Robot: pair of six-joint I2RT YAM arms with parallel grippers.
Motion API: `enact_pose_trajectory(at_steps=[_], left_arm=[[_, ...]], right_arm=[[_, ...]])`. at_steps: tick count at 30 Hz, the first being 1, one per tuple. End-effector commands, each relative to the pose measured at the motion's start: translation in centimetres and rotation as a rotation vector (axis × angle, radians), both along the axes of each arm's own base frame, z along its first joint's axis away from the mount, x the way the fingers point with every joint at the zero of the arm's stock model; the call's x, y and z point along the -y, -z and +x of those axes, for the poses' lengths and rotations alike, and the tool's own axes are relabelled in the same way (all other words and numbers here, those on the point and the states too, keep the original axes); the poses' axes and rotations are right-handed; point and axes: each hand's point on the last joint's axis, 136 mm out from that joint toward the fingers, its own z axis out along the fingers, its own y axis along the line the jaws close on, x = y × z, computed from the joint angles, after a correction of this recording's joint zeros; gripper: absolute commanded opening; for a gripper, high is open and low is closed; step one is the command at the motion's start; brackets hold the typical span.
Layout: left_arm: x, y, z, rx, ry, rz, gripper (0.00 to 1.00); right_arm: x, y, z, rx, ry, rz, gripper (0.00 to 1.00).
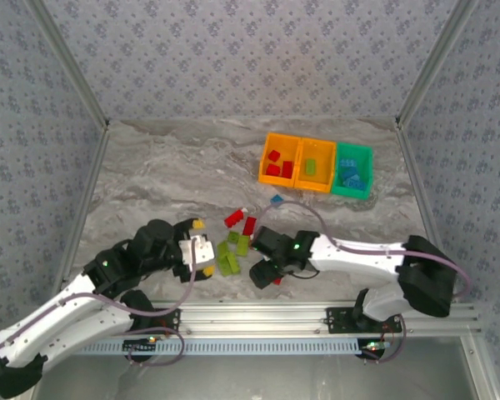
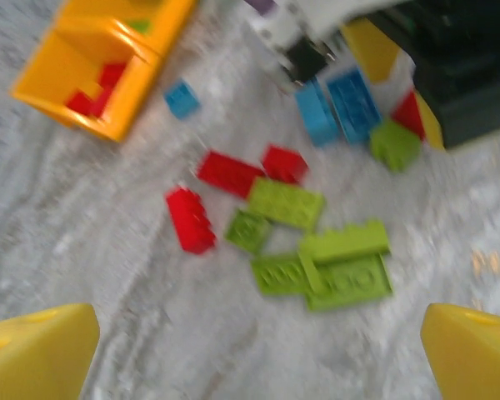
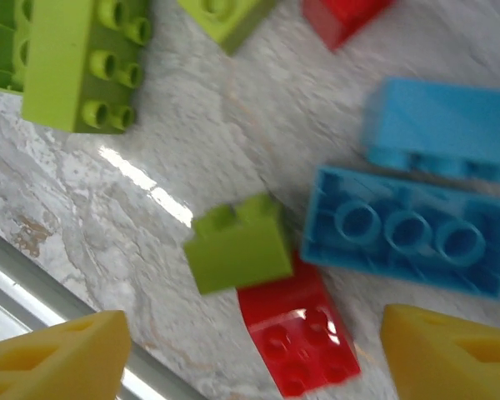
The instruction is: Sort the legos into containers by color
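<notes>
Top external view: the aluminium rail (image 1: 258, 312) at the near table edge carries both arm bases. The left gripper (image 1: 204, 247) is high over the marbled table (image 1: 150, 175), just left of a cluster of lime legos (image 1: 230, 254). The right gripper (image 1: 267, 275) is at that cluster's right side. Two loose red legos (image 1: 240, 222) and one blue lego (image 1: 277, 199) lie just beyond. The containers stand in a joined row at the far right, well apart from the loose pile. The left orange bin (image 1: 264, 167) holds red legos (image 1: 277, 162). The middle orange bin (image 1: 317, 140) holds one lime lego (image 1: 310, 167). The green bin (image 1: 354, 147) holds blue legos (image 1: 351, 175).

Left wrist view: the left gripper (image 2: 254, 358) has its yellow fingertips (image 2: 37, 350) spread wide with nothing between them. Ahead lie lime legos (image 2: 333, 262), four red legos (image 2: 229, 173) and two blue bricks (image 2: 337, 107). An orange bin (image 2: 137, 92) at upper left shows red pieces (image 2: 96, 87).

Right wrist view: the right gripper (image 3: 254, 367) has its jaws apart, and its fingertips (image 3: 54, 358) touch nothing. A red brick (image 3: 296, 337) lies between them on the table. A small lime brick (image 3: 237, 246) touches that red brick. An overturned blue brick (image 3: 408, 229) lies just beside both.
</notes>
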Motion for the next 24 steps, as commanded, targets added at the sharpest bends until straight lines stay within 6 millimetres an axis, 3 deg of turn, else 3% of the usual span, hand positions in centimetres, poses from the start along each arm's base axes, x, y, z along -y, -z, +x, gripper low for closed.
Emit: enact_pose_trajectory(at_steps=[1,12,16,19,21,24], left_arm=[[-1.1,1.1,-1.5,0.018,0.052,0.0,0.99],[-1.2,0.9,-1.5,0.05,0.056,-0.051,0.99],[-1.3,0.9,-1.6,0.056,0.053,-0.059,0.99],[-1.2,1.0,-1.5,0.053,0.053,-0.062,0.99],[-1.1,1.1,-1.5,0.052,0.055,-0.065,0.99],[-0.9,1.1,-1.5,0.042,0.062,-0.072,0.99]], right_arm=[[-1.6,-0.2,1.2,0.077,-0.063,-0.033,0.74],[-2.5,0.9,0.5,0.076,-0.122,-0.115,0.56],[-1.6,1.3,-0.3,0.063,-0.135,-0.168,0.51],[-1.0,1.7,-0.8,0.055,-0.146,-0.2,0.52],[-0.9,2.2,-1.0,0.048,-0.148,-0.213,0.58],[-1.3,2.8,-0.7,0.057,-0.141,-0.211,0.55]])
